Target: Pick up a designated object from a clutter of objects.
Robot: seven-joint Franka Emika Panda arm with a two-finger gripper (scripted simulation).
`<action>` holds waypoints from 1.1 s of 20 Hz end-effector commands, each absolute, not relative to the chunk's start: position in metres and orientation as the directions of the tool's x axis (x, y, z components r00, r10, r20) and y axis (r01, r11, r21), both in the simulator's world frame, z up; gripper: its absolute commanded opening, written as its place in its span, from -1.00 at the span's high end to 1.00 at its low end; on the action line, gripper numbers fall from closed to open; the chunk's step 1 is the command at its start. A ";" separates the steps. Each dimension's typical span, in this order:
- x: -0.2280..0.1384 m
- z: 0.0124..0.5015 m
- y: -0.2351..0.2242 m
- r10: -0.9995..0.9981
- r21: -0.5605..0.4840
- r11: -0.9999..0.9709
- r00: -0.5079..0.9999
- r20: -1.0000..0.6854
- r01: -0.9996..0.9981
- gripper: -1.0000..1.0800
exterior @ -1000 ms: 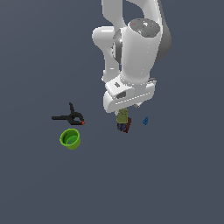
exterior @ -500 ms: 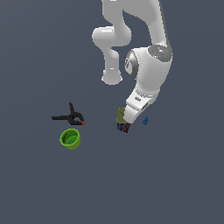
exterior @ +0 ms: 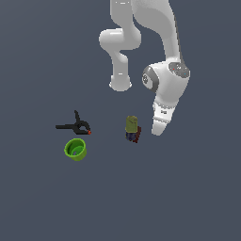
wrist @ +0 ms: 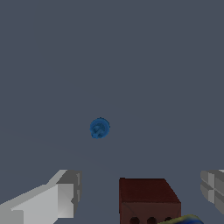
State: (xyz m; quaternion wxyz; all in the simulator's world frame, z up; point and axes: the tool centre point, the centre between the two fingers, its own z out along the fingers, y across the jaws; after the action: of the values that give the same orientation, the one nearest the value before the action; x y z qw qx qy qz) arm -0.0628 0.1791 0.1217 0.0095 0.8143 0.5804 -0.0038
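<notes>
Blue piece (wrist: 99, 128) alone; red block (wrist: 148, 199) between hand fingers (wrist: 61, 194).

The blue piece (wrist: 99, 128), tiny and round from above, rests on the floor, apart from the dark red block (wrist: 148, 199) at its 5 o'clock in the wrist view.

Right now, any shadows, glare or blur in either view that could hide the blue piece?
Exterior view: flat light, no cast shadows or glare, sharp; the arm hides the blue piece. Wrist view: coarse soft render, blue piece clear on plain grey, red block and fingers cropped by the frame edge.
</notes>
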 end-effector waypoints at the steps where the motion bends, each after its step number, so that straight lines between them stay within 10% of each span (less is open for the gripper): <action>1: -0.072 0.112 0.189 0.967 0.008 -0.253 0.253 -0.012 0.968 -0.92; 22: -0.092 0.076 0.209 0.995 -0.001 -0.103 0.103 0.000 0.995 -0.92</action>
State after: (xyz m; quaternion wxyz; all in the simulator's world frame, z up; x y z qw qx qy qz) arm -0.0915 0.2093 0.0813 0.0002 0.7430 0.6693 0.0000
